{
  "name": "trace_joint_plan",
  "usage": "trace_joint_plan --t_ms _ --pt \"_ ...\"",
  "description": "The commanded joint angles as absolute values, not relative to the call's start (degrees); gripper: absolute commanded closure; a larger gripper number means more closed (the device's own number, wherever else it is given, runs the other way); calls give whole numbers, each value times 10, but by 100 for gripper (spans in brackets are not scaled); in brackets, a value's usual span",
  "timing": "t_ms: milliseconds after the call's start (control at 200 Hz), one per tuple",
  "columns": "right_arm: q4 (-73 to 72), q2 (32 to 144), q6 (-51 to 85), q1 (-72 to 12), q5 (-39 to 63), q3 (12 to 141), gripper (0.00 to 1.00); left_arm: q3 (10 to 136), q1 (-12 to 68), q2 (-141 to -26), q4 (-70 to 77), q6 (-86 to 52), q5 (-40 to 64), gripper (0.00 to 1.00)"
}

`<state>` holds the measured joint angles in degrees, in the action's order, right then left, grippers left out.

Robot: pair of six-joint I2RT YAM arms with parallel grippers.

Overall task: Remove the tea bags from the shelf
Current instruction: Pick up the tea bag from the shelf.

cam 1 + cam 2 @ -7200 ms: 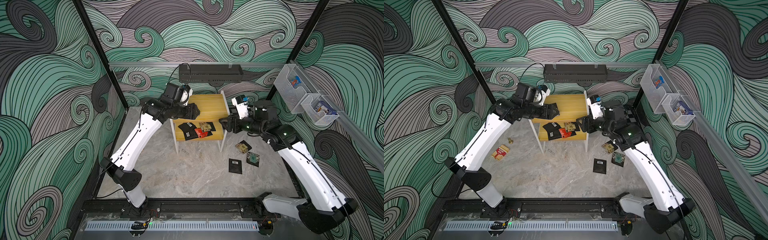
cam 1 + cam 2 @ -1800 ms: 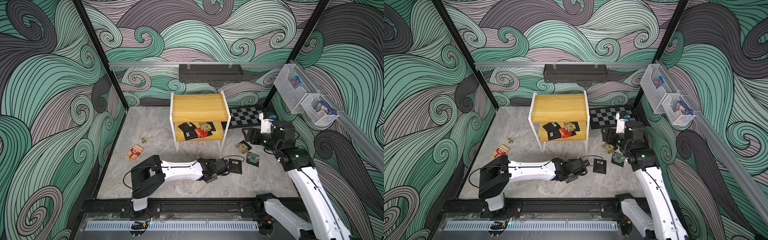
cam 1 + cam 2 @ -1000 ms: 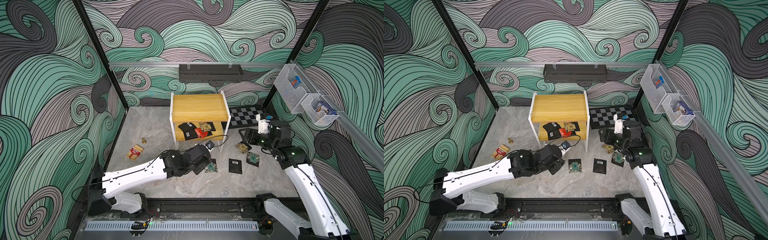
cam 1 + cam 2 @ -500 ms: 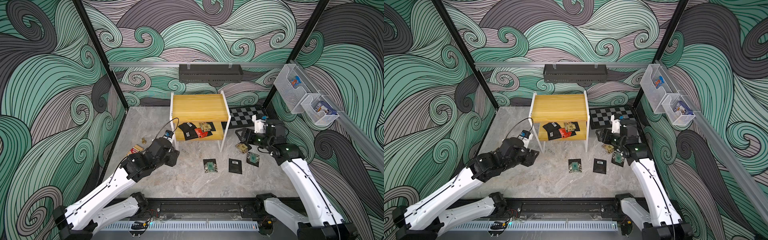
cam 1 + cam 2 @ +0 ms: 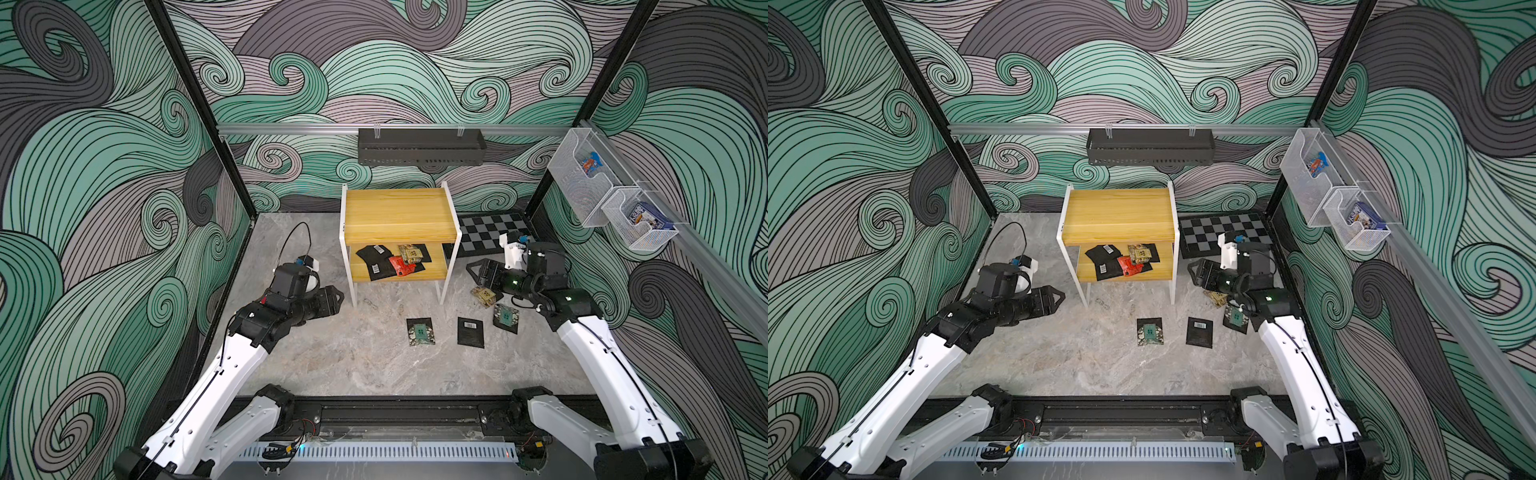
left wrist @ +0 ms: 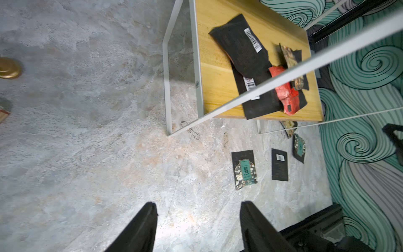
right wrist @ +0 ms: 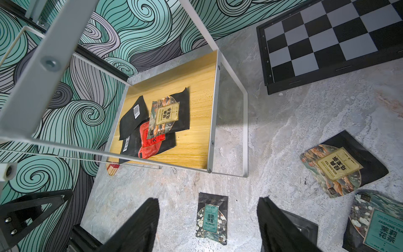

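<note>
The grey marble tabletop point(image 5: 357, 370) carries the shelf point(image 5: 399, 216) toward the back wall, its upper yellow board bare in both top views. The left gripper point(image 5: 334, 297) hangs low just beside the shelf's front left leg, its two black fingers point(image 6: 148, 220) spread well apart with nothing between them. The right gripper point(image 5: 473, 268) sits just off the shelf's right side, jaws likewise wide and empty, pointed toward the lower tier. A black-and-grey chessboard point(image 5: 490, 232) lies flat behind the right arm. On the lower board a heap of tea bags point(image 5: 395, 264) overlaps: two black ones with barcode labels, a red one and a tan-faced one on black, perhaps a fifth beneath, though the overlap makes the count unsure. Four more lie on the tabletop in front and to the right of the shelf: a teal-faced sachet point(image 5: 420, 331), a black barcode sachet point(image 5: 470, 331), a second teal sachet point(image 5: 506, 316) and a tan sachet point(image 5: 483, 294) near the right gripper.
</note>
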<state>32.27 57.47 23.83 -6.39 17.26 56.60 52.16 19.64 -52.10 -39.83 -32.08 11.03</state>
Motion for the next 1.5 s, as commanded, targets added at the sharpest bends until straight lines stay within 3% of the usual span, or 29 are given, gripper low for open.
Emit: trace_joint_plan --t_ms 0,305,565,1061,1496 --pt "309 567 244 -60 191 560 25 524 163 -543 -353 -355 169 36" --pt "301 560 254 -59 209 546 25 554 61 -622 -290 -386 260 36" --pt "301 555 256 -59 214 539 25 604 29 -744 -219 -399 368 31" --pt "289 557 267 -57 215 532 25 738 35 -963 -234 -389 495 30" --pt "279 563 276 -57 212 525 25 824 79 -1038 -293 -347 476 32"
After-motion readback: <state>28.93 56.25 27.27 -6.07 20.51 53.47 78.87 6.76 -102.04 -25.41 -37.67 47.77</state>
